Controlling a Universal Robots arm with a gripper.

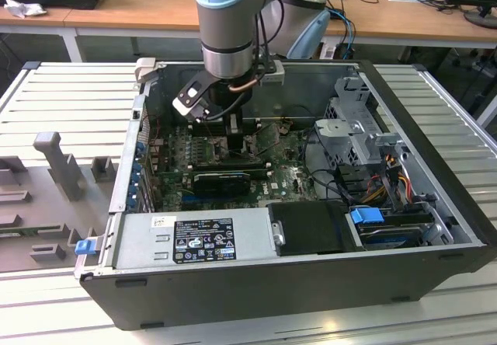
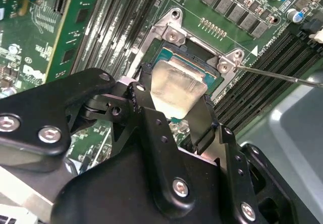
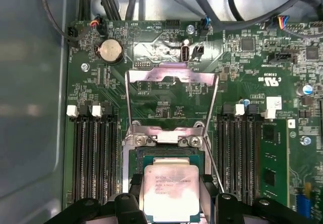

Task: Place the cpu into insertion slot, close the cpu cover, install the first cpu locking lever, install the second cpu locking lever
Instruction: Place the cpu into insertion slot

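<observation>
The pincer [image 2: 175,105] is squeezing the cpu [image 2: 177,82] by 2 opposite edges, holding it flat right over the insertion slot [image 3: 169,156]. I am guessing the chip is light, stiff, slippery and easy to hurt underneath, so gripping its edges is safest. Farther back, the cpu cover [image 3: 171,73] is standing open on the green motherboard [image 3: 101,82].

We saw the chip [image 3: 170,189] topped in pale, smooth metal with a dull sheen. The pincer [image 2: 176,93] was matt black with bright metal screws [image 2: 180,186]. The cover [image 3: 171,75] was bare shiny metal, the board [image 3: 101,88] glossy green, and the ribbed table [image 1: 70,96] matt grey metal.
</observation>
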